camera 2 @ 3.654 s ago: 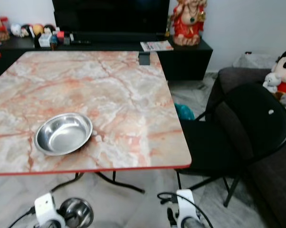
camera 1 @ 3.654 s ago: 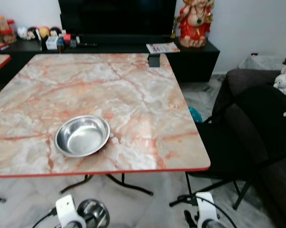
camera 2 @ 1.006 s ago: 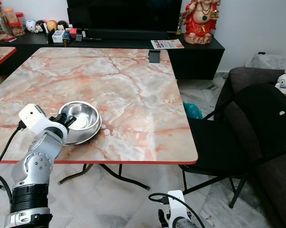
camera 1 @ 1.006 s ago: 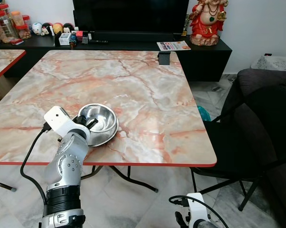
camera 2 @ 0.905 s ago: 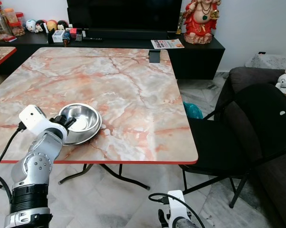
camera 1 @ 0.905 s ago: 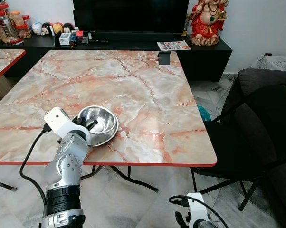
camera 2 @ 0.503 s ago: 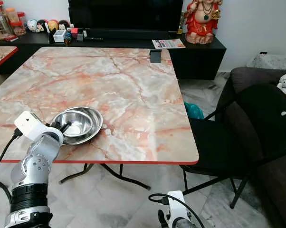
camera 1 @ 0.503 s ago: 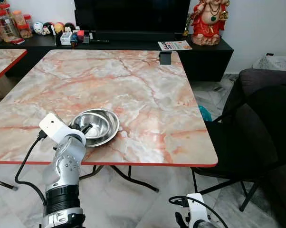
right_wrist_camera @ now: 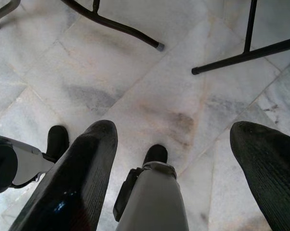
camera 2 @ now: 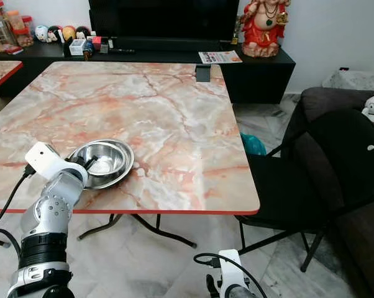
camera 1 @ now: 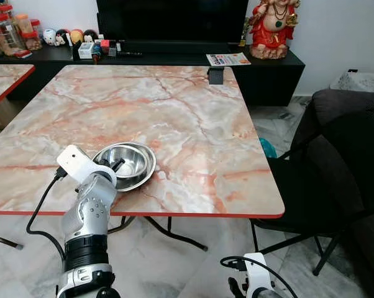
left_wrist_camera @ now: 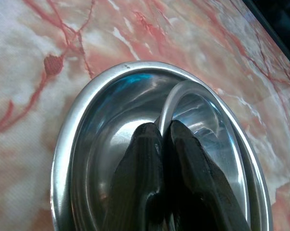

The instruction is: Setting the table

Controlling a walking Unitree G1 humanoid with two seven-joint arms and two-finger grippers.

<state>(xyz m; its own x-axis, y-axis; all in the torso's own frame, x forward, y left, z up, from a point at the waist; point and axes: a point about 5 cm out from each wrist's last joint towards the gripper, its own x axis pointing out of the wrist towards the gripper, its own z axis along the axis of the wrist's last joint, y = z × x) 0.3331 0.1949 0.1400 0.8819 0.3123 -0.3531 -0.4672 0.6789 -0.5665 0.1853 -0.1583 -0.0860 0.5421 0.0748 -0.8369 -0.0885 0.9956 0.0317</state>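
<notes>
Steel bowls: two, nested, near-left on marble table; left gripper fingers pinching inner bowl's rim, seen from left wrist; right gripper spread above floor; one chair right.

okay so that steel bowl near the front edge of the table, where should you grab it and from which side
Grip the thin rim of the bowl at its left edge, coming from the robot's side of the table. The bowl is smooth, round and upright, so only the rim gives two fingers a pinch, one inside, one outside. The left gripper is already shut on an inner bowl's rim there.
</notes>
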